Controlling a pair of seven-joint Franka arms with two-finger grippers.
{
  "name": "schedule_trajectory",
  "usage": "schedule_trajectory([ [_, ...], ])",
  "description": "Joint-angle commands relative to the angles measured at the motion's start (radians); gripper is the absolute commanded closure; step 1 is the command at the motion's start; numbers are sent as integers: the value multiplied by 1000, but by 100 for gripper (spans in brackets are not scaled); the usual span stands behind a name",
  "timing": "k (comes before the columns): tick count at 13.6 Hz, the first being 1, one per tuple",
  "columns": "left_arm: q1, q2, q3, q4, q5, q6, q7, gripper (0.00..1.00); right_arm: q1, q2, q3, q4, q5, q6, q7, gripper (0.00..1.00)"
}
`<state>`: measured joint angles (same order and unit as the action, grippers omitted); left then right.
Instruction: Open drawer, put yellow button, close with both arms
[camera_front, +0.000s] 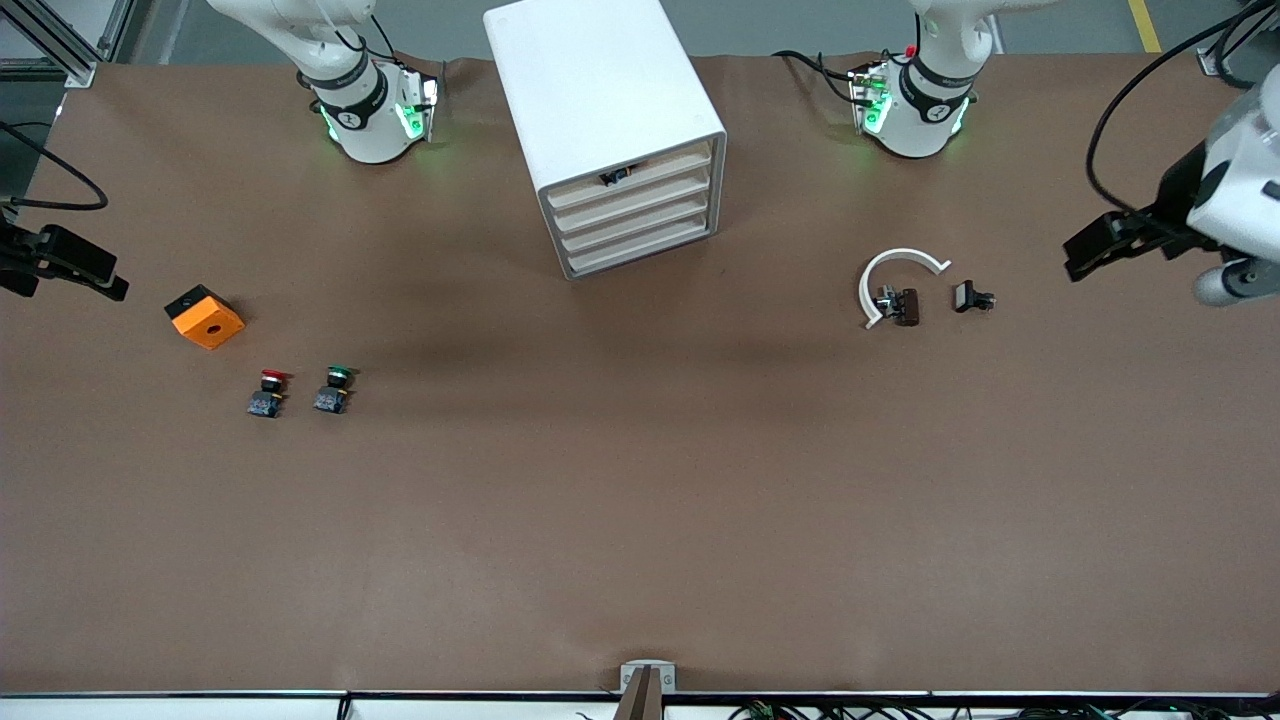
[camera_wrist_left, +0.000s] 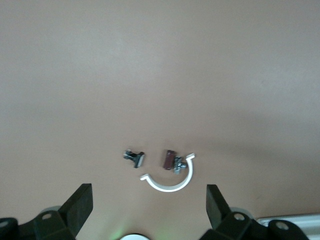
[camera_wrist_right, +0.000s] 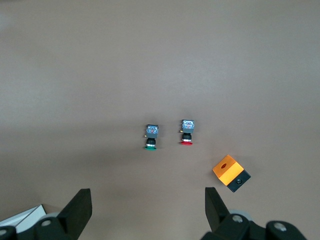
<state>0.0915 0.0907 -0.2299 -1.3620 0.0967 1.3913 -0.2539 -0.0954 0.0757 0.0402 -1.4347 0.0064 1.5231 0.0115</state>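
The white cabinet (camera_front: 600, 90) stands between the two arm bases, its drawer fronts facing the front camera. The drawer (camera_front: 650, 180) is the top one; its front lies about level with the three below. A small dark thing (camera_front: 612, 178) shows at its upper edge, and I cannot tell what it is. The yellow button is not plainly in view. My left gripper (camera_front: 1075, 262) (camera_wrist_left: 149, 200) hangs open and empty over the left arm's end of the table. My right gripper (camera_front: 110, 285) (camera_wrist_right: 148, 202) hangs open and empty over the right arm's end.
An orange cube (camera_front: 205, 316) (camera_wrist_right: 229, 171), a red-capped button (camera_front: 268, 392) (camera_wrist_right: 187, 131) and a green-capped button (camera_front: 334, 390) (camera_wrist_right: 151, 137) lie toward the right arm's end. A white curved clip (camera_front: 893, 275) (camera_wrist_left: 172, 182) and two small dark parts (camera_front: 905, 306) (camera_front: 970, 296) lie toward the left arm's end.
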Motion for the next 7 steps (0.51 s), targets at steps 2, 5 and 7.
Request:
schedule_trajectory([
  [2,-29,-78,102,-74,2,2,237,0,-18,-4,13,3,-3,2,-1,0],
  [5,-38,-89,130,-75,8,8,275,0,-18,-4,13,3,-3,3,-2,0],
  [7,-53,-94,130,-86,11,6,277,0,-17,-4,13,3,-3,2,-4,0],
])
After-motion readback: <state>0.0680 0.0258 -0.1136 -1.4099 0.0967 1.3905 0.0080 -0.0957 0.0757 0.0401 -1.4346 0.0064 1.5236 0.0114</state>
